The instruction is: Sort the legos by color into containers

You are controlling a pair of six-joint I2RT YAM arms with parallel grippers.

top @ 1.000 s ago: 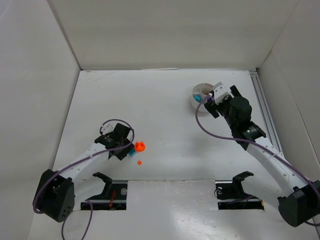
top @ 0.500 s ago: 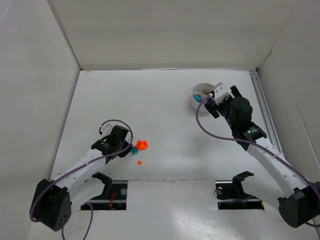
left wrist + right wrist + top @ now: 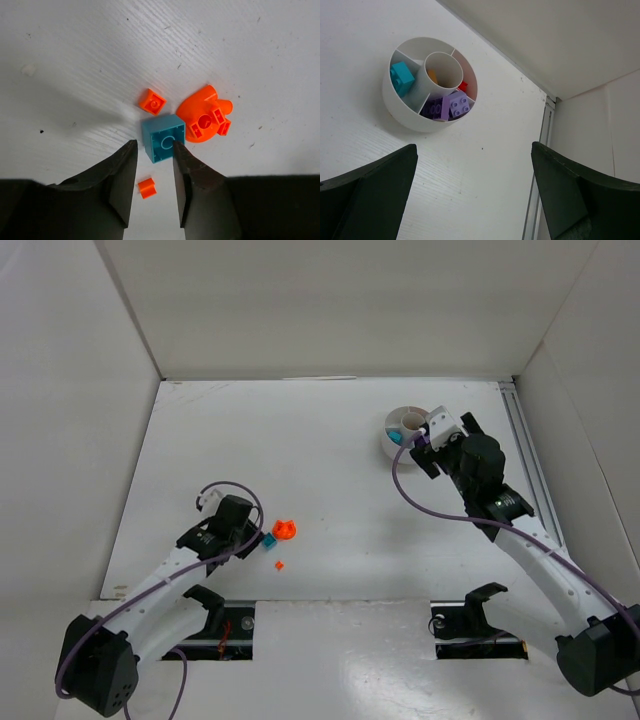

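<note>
My left gripper (image 3: 153, 146) is open, low over the table. A teal brick (image 3: 163, 138) lies just ahead with its near end between the fingertips: the right finger touches it, the left stands apart. A large orange piece (image 3: 205, 120) lies to its right, a small orange brick (image 3: 152, 102) beyond, and a tiny orange bit (image 3: 146, 187) between the jaws. In the top view the left gripper (image 3: 252, 537) is beside the teal brick (image 3: 269, 539) and the orange piece (image 3: 285, 530). My right gripper (image 3: 474, 150) is wide open and empty, above and near the white dish (image 3: 400, 112).
The dish (image 3: 392, 426) stands at the back right and holds a teal brick (image 3: 401, 76), purple bricks (image 3: 455, 106), a red bit (image 3: 463, 86) and an orange bit (image 3: 433, 76). A metal rail (image 3: 527, 455) runs along the right wall. White walls enclose the table.
My left arm has drawn back toward the near left, and its gripper has slid slightly away from the orange piece. The right arm has not moved.
</note>
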